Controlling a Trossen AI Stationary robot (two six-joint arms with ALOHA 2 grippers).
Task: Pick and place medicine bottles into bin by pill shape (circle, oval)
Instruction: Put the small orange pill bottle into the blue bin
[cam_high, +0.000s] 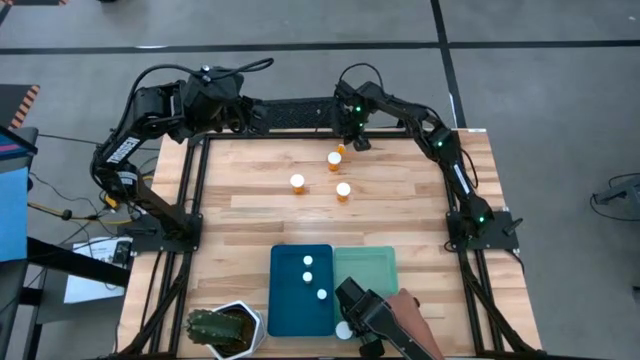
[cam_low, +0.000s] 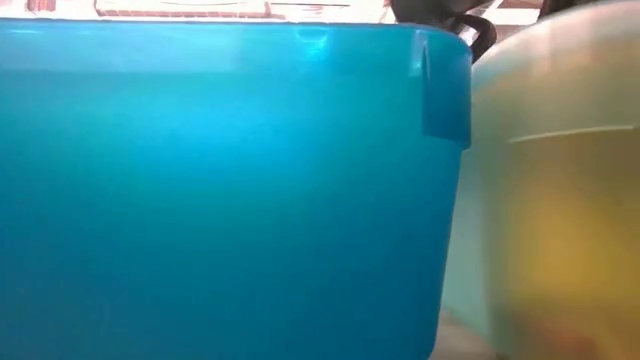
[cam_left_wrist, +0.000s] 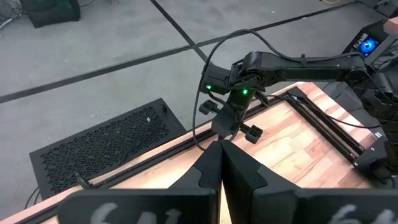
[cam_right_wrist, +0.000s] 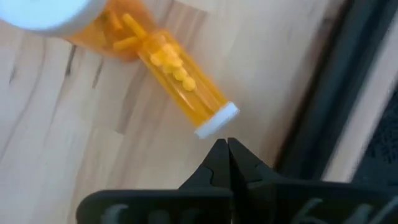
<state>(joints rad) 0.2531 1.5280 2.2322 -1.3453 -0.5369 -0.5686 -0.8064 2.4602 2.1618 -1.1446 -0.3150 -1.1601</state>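
Right claw (cam_right_wrist: 227, 144), pressed together, hovers just beside a toppled bottle (cam_right_wrist: 180, 81) on the bench (cam_high: 400, 190); descending closed could roll it away.

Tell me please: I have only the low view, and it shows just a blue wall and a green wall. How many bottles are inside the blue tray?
Observer: Three white-capped bottles stand in the blue tray.
Operator: Where is the right claw?
Observer: The right claw, shut, is at the table's far edge, close to a bottle lying on its side.
Operator: And the left one?
Observer: The left claw, shut, is folded back at the far left corner, away from every bottle.
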